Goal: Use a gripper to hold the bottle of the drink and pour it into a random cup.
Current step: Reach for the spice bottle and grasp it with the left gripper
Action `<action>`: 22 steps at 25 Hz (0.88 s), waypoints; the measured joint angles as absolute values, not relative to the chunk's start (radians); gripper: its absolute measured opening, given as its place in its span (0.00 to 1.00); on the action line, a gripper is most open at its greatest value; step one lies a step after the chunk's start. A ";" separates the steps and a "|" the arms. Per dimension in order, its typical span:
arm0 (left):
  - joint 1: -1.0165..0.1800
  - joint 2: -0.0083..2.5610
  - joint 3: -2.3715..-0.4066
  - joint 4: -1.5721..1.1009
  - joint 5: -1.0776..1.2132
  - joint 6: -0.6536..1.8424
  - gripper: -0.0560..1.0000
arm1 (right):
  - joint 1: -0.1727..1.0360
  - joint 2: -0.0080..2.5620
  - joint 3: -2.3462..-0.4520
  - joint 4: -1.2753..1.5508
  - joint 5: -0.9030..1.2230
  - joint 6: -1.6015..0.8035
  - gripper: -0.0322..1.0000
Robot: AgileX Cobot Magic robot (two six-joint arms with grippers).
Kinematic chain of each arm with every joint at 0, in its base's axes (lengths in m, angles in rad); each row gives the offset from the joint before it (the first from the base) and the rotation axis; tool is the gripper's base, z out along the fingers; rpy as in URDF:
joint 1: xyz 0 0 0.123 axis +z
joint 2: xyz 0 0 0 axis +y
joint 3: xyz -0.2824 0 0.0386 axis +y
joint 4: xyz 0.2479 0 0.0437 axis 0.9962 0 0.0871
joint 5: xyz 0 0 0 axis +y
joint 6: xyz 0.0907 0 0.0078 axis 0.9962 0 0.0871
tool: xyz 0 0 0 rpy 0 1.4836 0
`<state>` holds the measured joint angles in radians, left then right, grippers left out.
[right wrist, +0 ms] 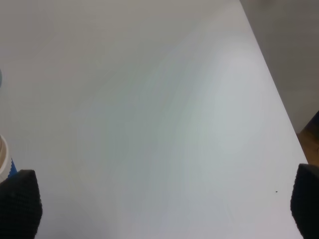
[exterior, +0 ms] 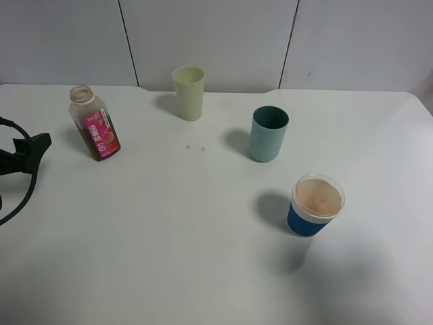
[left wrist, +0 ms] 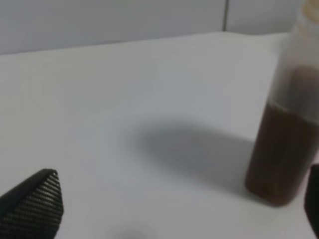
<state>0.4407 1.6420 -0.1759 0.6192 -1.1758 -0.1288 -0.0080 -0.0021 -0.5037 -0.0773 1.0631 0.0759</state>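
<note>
**Progress.** No step of the task was complete. The bottle point(exterior: 95, 125) stood upright and capless on the far left of the counter point(exterior: 169, 271), part-filled with brown drink and not held. The left gripper point(left wrist: 179, 206) was released, its jaws spread wide with nothing between them. It sat low over the counter at the left, near the bottle and clear of it. In the left wrist view the bottle lay close to one finger, not centred between the two. The right gripper point(right wrist: 162, 204) was likewise released and empty, over the right side of the counter beside the paper cup point(exterior: 316, 205). It did not appear in the high view.

The cup point(exterior: 188, 93) stood upright at the far side, right of the bottle and apart from it. Its contents could not be told. Judged remaining: centre the bottle between the jaws, close, lift, carry right to the cup, tilt.

**Clearance.**
- The counter between bottle and cup was bare, so the carry path looked unobstructed.
- The cup stood near the far edge with the wall point(exterior: 216, 40) just behind it. This left little room beyond the cup, so an approach from the near or left side was judged safer.
- The teal cup point(exterior: 268, 133) stood right of the cup and well apart from it. The paper cup stood nearer and further right.
- The near half of the counter was open.
- The right edge of the counter showed in the right wrist view, with a drop beyond it.
- The open mouth made any tilt during the carry a spill risk.
</note>
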 joint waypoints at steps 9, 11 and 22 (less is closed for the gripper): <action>0.497 1.813 -0.182 0.797 -1.203 -0.131 0.90 | -0.008 -0.002 -0.504 -0.077 1.063 0.076 1.00; 0.497 1.838 -0.195 0.811 -1.203 -0.128 0.90 | -0.008 -0.002 -0.504 -0.077 1.063 0.076 1.00; 0.497 1.857 -0.256 0.830 -1.210 -0.135 0.90 | -0.008 -0.002 -0.504 -0.077 1.063 0.076 1.00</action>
<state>0.4970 1.8571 -0.2556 0.8297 -1.2099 -0.1351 -0.0080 -0.0021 -0.5037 -0.0773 1.0631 0.0759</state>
